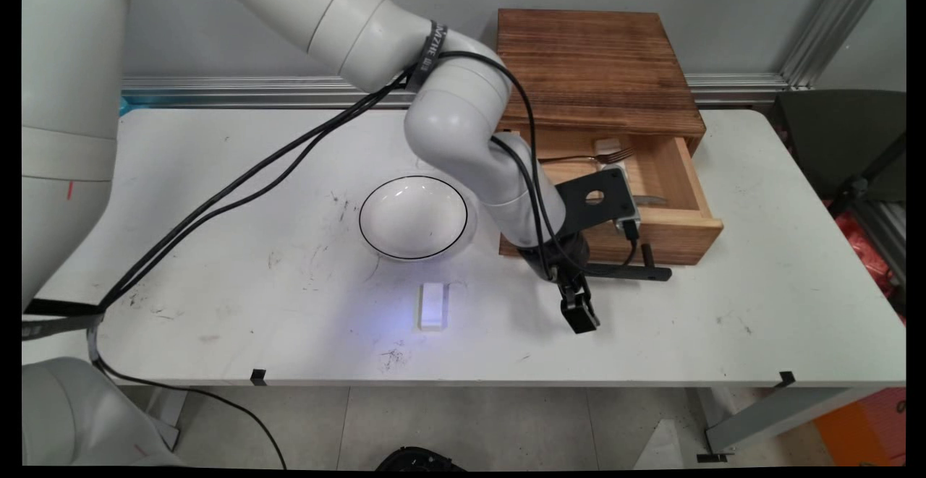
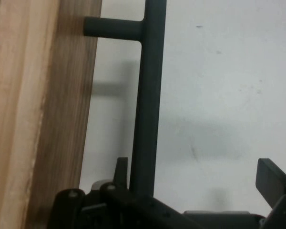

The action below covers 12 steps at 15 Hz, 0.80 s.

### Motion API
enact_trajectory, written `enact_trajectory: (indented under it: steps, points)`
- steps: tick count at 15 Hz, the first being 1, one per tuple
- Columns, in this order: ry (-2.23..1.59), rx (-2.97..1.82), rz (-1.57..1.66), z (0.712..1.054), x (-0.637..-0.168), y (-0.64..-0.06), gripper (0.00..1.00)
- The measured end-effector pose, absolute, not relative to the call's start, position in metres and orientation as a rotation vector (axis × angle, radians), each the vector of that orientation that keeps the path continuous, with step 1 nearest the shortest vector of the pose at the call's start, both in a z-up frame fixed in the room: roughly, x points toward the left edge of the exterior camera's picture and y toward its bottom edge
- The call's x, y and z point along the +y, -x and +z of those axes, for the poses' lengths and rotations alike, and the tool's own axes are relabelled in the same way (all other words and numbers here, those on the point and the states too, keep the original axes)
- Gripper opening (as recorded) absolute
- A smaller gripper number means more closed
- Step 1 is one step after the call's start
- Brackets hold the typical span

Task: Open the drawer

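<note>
A wooden box [image 1: 597, 66] at the back right of the table has its drawer [image 1: 684, 236] pulled out. A metal fork [image 1: 589, 158] lies inside the drawer. The drawer's black bar handle [image 1: 629, 272] sticks out from its front. My gripper [image 1: 581, 315] hangs low over the table at the handle's left end and is open. In the hand view the handle bar [image 2: 150, 95] runs between the fingers, close to one fingertip [image 2: 121, 168] and far from the other [image 2: 272, 180]. The wooden drawer front [image 2: 62, 119] fills the left side of that view. Nothing is held.
A white bowl with a black rim [image 1: 413, 216] sits mid-table, left of the drawer. A small white block [image 1: 432, 306] lies in front of the bowl. Black cables hang from the arm across the table's left half. A dark chair [image 1: 843, 138] stands off the right end.
</note>
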<state>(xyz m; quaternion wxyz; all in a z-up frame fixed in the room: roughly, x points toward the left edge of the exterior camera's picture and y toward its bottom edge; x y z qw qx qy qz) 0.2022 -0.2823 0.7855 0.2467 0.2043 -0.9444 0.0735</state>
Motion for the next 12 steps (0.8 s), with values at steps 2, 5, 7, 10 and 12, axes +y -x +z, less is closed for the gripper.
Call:
enact_trajectory:
  steps: [2, 5, 7, 10, 12]
  points:
    - [-0.552, -2.577, 0.202, 0.786, -0.277, -0.201, 1.00]
    - [-0.542, -2.578, 0.210, 0.786, -0.268, -0.199, 1.00]
    - [-0.534, -2.579, 0.217, 0.786, -0.262, -0.197, 1.00]
    - [-0.524, -2.579, 0.221, 0.785, -0.254, -0.194, 1.00]
    - [-0.517, -2.578, 0.220, 0.785, -0.248, -0.192, 1.00]
